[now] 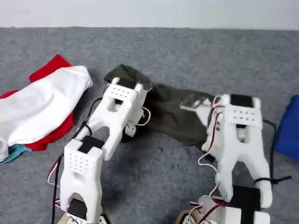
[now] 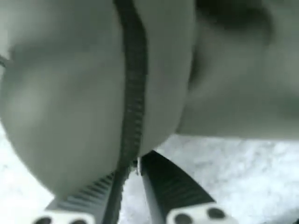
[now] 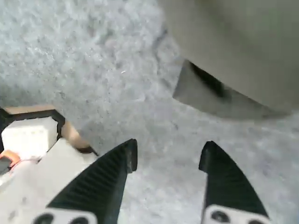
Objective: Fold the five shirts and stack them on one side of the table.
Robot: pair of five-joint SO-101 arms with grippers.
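You have the olive shirt (image 1: pixel 173 112) crumpled and unfolded at centre. On the left, the white shirt (image 1: pixel 42 105) lies loosely draped over the red shirt (image 1: pixel 49 67), with the edge of a teal shirt (image 1: pixel 11 154) showing beneath both. The blue shirt (image 1: pixel 288 128) sits at the right edge, well apart and partly cut off.

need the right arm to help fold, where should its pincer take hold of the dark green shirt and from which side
Probably the edge flap at the end of the dark green shirt nearest the right arm, coming in low from the robot's side. That flap lies on the carpet, ahead of the open right pincer, while the left pincer is shut on the other end.
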